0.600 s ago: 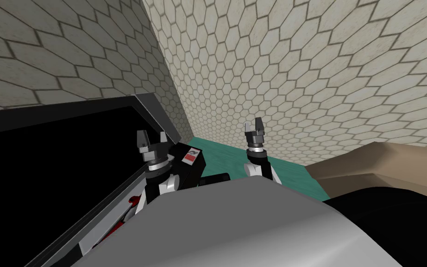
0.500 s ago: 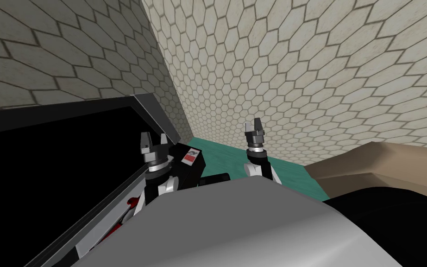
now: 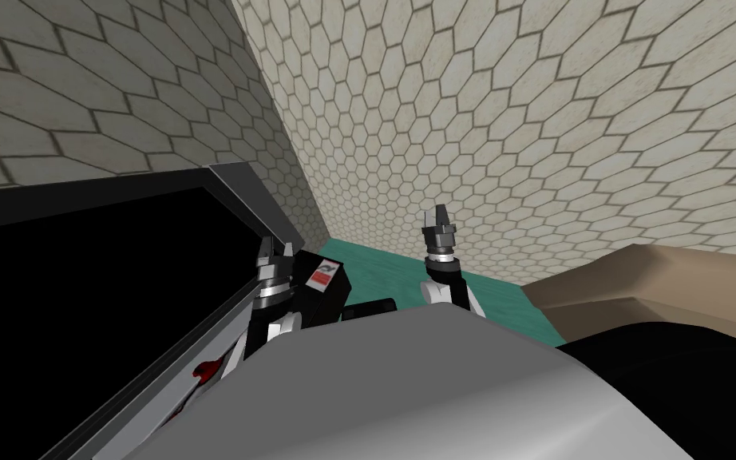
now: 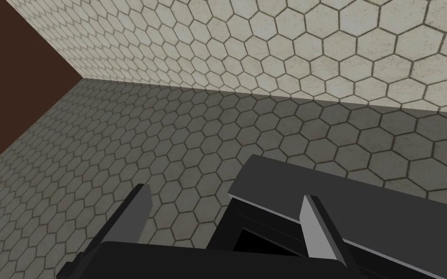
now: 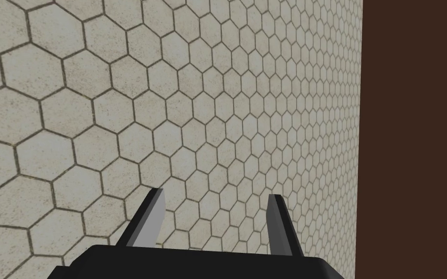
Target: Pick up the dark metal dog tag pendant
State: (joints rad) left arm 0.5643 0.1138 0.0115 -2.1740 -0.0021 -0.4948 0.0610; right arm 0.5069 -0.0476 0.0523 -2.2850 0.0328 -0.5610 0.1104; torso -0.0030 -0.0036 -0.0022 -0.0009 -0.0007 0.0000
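My left gripper [image 3: 275, 249] is raised beside the slanted grey edge of a dark-framed panel [image 3: 251, 200], and its fingers stand open with nothing between them. In the left wrist view that gripper [image 4: 225, 218] points at a hexagon-tiled wall, with the frame's dark grey corner [image 4: 343, 198] just past one fingertip. My right gripper [image 3: 439, 217] is held up in front of the tiled wall. In the right wrist view the gripper [image 5: 215, 218] is open and empty.
The panel's inside is a black area [image 3: 79, 279]. A black box with a red and white label [image 3: 322, 281] sits by my left forearm, and a small red thing [image 3: 205, 369] lies lower left. Green floor [image 3: 374, 267] runs to the wall. Tan furniture [image 3: 678, 279] stands at right.
My left hand has turned and shifted right, closer to the panel's grey edge, so its fingers look narrower. The head camera has shifted a little. The right arm has stayed put.
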